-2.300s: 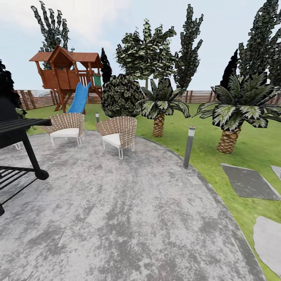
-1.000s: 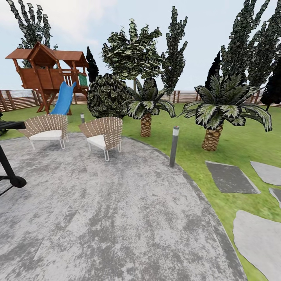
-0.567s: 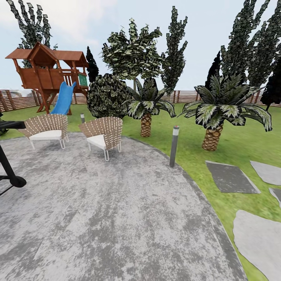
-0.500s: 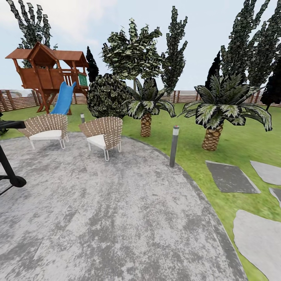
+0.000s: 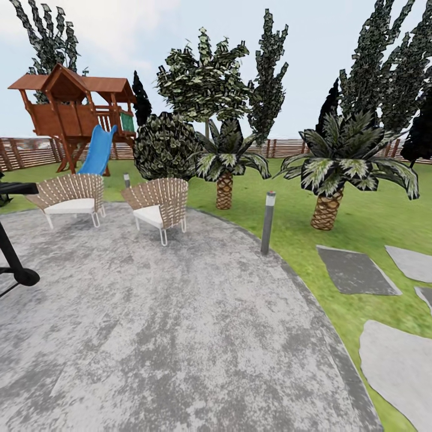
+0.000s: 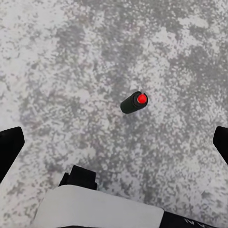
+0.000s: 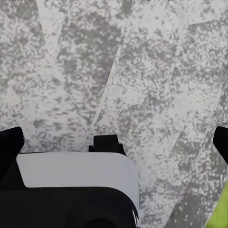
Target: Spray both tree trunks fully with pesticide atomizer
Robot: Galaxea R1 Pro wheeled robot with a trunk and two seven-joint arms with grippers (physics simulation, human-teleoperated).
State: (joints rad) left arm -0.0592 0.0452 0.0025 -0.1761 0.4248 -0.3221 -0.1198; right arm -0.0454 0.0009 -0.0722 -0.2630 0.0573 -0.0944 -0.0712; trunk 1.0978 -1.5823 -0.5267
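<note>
- We're out on the grey paved patio, and the head camera looks across it toward the lawn and the slatted fence. This reads as a search-and-approach phase, not a grasp.
- Two wicker chairs sit at the far edge of the paving. A wooden playhouse stands behind them, and a bollard lamp marks the patio rim.
- Two scaly palms stand on the grass. Those are likely the targets. Whether any tall tree along the fence is one of the trees to spray instead, I cannot tell from here.
- The left gripper hangs over the paving with its dark fingers spread wide and nothing between them.
- Just ahead of it a small black cylinder with a red end lies on the floor. It could be the pesticide atomizer seen end-on, but I cannot confirm that.
- The right gripper is also spread wide and carries nothing. It points down at bare paving, with a sliver of grass at the corner.
- My read is that both arms are kept low and ready so the base can travel safely.
- Next call: check that cylinder before rolling on.
</note>
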